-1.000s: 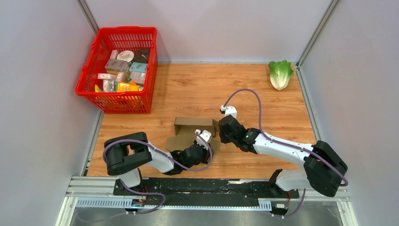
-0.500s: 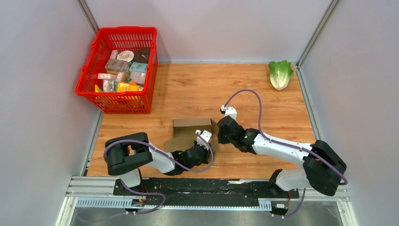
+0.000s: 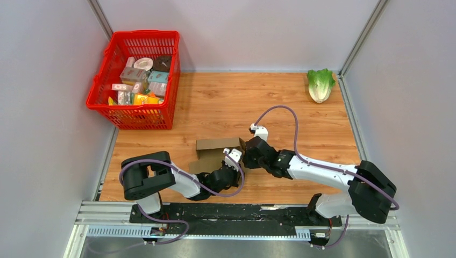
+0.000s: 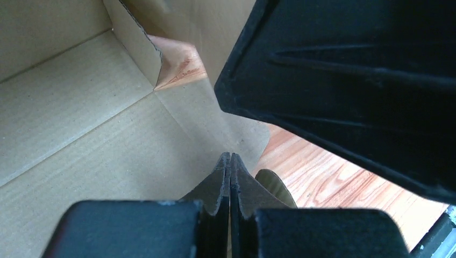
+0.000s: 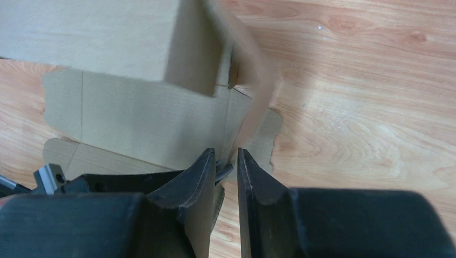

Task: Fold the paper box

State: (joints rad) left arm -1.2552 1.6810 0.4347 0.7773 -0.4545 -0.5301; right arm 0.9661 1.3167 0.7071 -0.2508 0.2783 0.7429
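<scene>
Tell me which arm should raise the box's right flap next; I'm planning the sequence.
Right. The right end effector sits at the paper box's right flap, jaws slightly apart by the flap's edge. The left end effector is shut, low over the box floor, seemingly better as a hold-down.
</scene>
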